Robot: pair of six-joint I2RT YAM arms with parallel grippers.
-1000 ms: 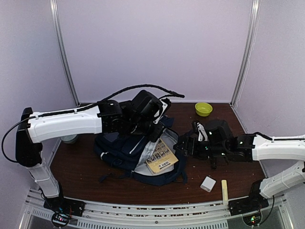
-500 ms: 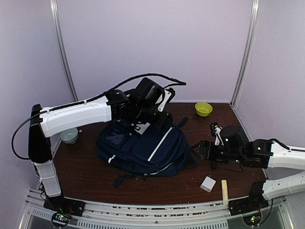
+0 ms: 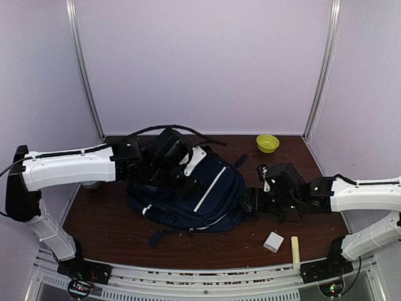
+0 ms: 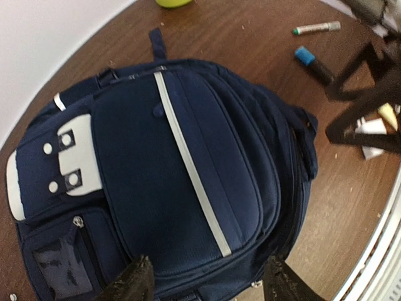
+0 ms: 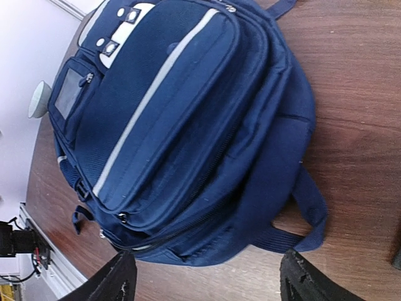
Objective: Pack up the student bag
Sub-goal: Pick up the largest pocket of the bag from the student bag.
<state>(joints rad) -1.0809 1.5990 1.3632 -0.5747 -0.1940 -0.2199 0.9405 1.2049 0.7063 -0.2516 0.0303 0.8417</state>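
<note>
Three views: overhead, left wrist, right wrist.

Overhead, student bag [image 3: 188, 194]: navy with a white stripe; lies flat, front panel up, mid-tabletop and a little left of centre.
Overhead, tabletop [image 3: 113, 219]: dark brown wood.
Overhead, left tool [image 3: 188, 183]: reaches in from the left over the bag's upper-left part.
Overhead, right tool [image 3: 249, 202]: low, just beside the bag's right edge.
Overhead, green bowl [image 3: 267, 143]: far right corner, well apart from the bag.
Overhead, white block [image 3: 273, 241]: near edge, right of the bag.
Overhead, pale stick [image 3: 295, 251]: just beside the block, on its right.
Overhead, grey bowl [image 3: 93, 184]: left side, mostly hidden behind the left arm.

Left wrist, bag: fills the frame; white patch with dark dots at left, stripe running down the front panel, mesh pocket in the lower-left corner.
Left wrist, left tool: both fingers [image 4: 135, 282] stand wide apart over the bag, nothing between them; contact with the fabric cannot be told.
Left wrist, marker [image 4: 316, 28]: green-capped, on bare wood beyond the bag.
Left wrist, blue-capped item [image 4: 313, 63]: near the marker, apart from it.

Right wrist, bag: seen from its side; dark straps trail onto the wood at lower right.
Right wrist, right tool: fingers [image 5: 119, 279] spread wide, gripping nothing; bare tabletop and the bag's edge lie between them.
</note>
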